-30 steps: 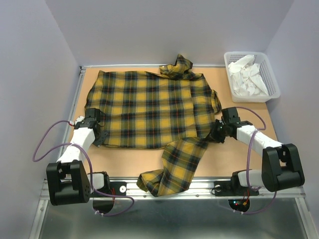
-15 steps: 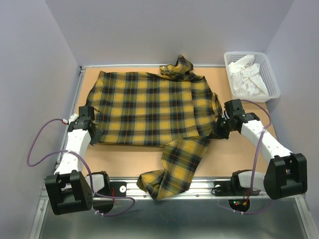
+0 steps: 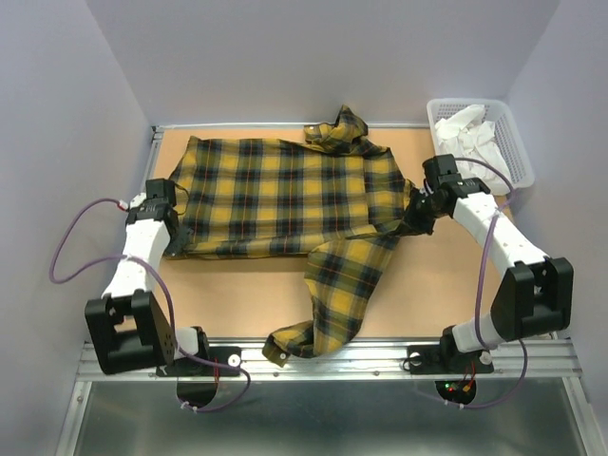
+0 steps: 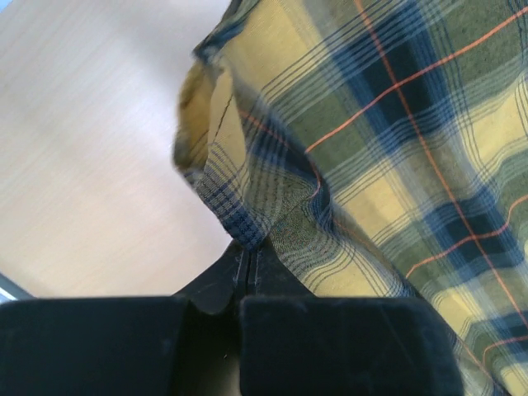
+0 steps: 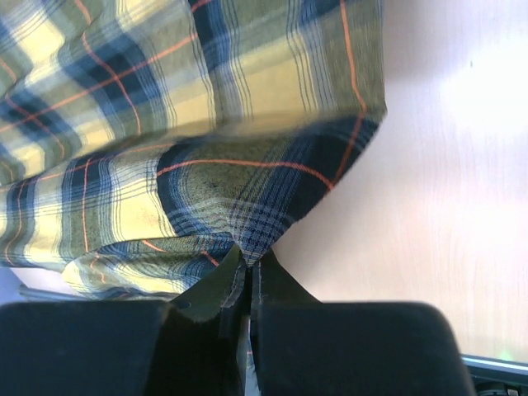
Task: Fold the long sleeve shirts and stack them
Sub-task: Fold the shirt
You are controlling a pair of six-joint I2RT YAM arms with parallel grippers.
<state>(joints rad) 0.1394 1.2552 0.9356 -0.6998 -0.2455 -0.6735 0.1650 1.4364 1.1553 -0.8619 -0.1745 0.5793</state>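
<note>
We see the plaid shirt (image 3: 285, 195) spread across the bench (image 3: 432, 285), one sleeve (image 3: 337, 294) trailing to the near edge. Our left gripper (image 4: 248, 257) is clenched on the shirt's left hem corner, and our right gripper (image 5: 249, 268) on its right edge.

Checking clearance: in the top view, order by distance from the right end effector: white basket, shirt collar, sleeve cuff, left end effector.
1. shirt collar, right end of the shirt.
2. white basket, back right.
3. sleeve cuff, front edge.
4. left end effector, far left.
</note>
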